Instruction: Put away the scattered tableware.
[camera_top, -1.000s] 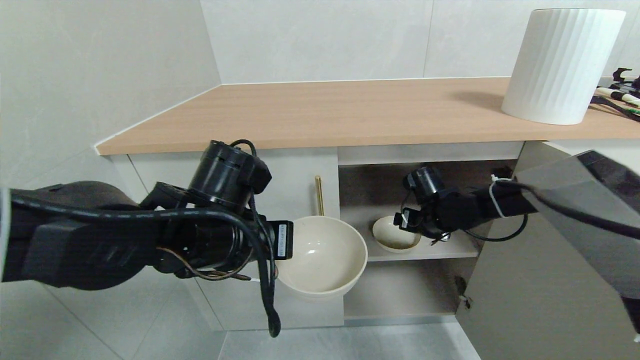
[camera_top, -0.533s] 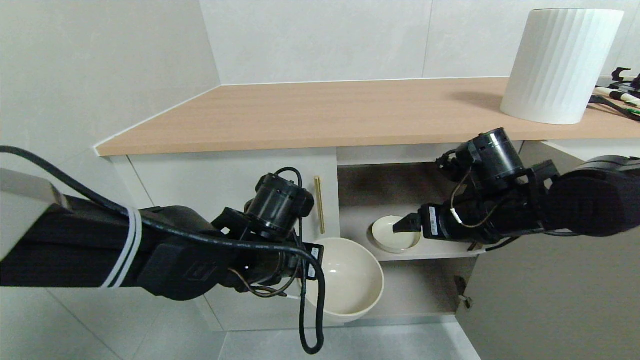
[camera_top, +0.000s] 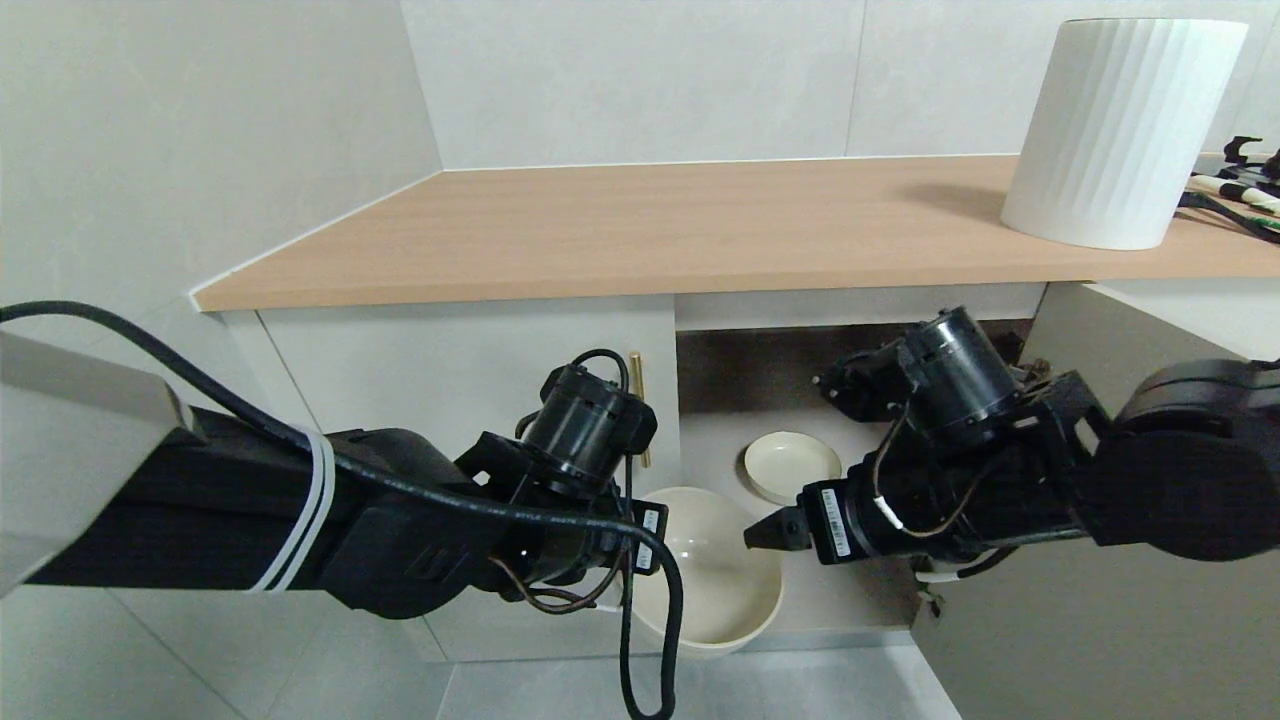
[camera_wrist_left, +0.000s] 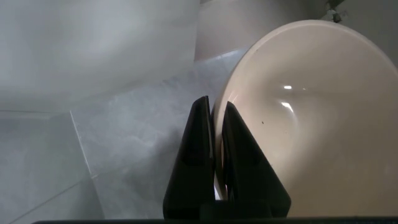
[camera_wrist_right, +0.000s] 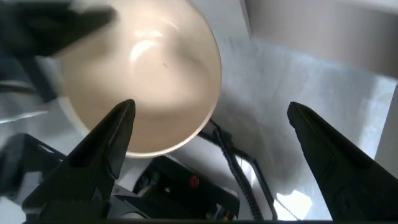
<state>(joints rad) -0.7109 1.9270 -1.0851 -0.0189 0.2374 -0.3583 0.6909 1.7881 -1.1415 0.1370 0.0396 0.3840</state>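
Head view | we see a glossy cream bowl (camera_top: 715, 590), empty; left gripper (camera_wrist_left: 214, 109) clamps its rim, arm low; right gripper (camera_wrist_right: 209, 115) gapes just above

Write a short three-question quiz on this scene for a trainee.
1. True or false: the left tool is shut on the rim of the big bowl.
2. Where does the small dish sit? A in a sink; B on the cabinet shelf; C inside the big bowl.
3. Fill in: the right tool is ____ (open or shut).
Key: 1 true; 2 B; 3 open.
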